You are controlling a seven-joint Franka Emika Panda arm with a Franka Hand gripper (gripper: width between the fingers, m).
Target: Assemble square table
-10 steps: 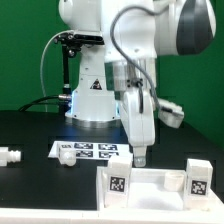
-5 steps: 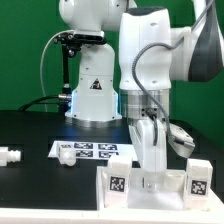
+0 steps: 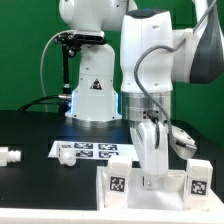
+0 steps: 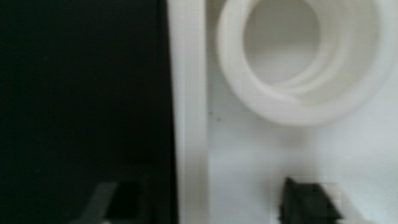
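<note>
The two-finger gripper [image 3: 150, 178] is straddling the white plastic square tabletop panel's [image 3: 170, 191] rim directly beneath it; whether it is clamping, I cannot tell.

— How is the arm [image 3: 150, 60] standing?
— Bent forward over the front, wrist turned straight down, gripper [image 3: 150, 178] hanging vertical at its low end.
— And the jaws?
— The wrist view shows two dark fingertips [image 4: 313, 197] set apart from each other. Whether they press on anything, I can't tell.
</note>
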